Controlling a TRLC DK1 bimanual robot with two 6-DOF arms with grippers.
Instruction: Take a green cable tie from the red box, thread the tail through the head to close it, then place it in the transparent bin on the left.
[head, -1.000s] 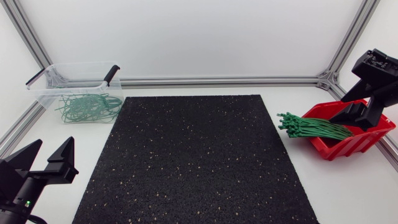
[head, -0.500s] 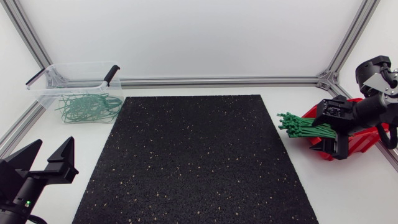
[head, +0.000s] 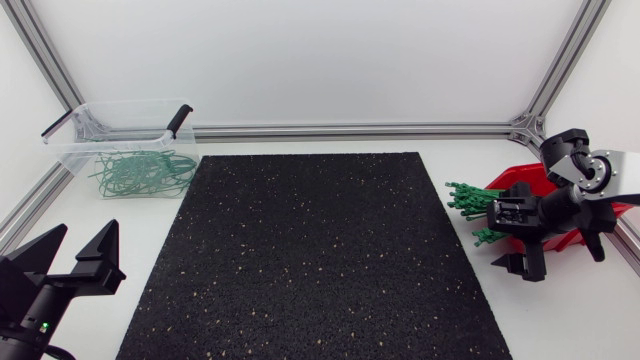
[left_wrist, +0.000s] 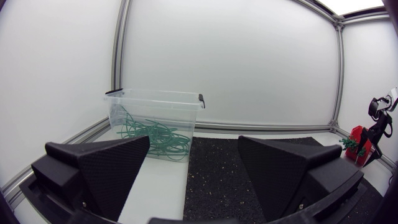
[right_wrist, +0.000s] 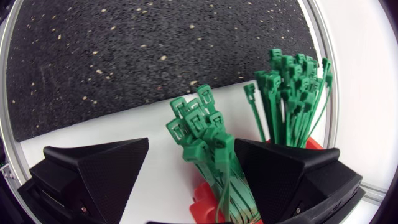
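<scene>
Green cable ties (head: 478, 203) lie bundled with their tails in the red box (head: 519, 179) at the table's right. Their heads stick out over its rim toward the black mat (head: 310, 250), so the long axis runs box-to-mat. Since a second ago the right arm has swung from above the box down to its mat side, where the right gripper (head: 522, 266) hangs with fingers spread, one bunch of heads between them unpinched and another just ahead; the left gripper (head: 85, 232) sits spread at the near left corner.

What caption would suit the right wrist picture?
Open right claw poised over green cable ties sticking out of the red box.
</scene>
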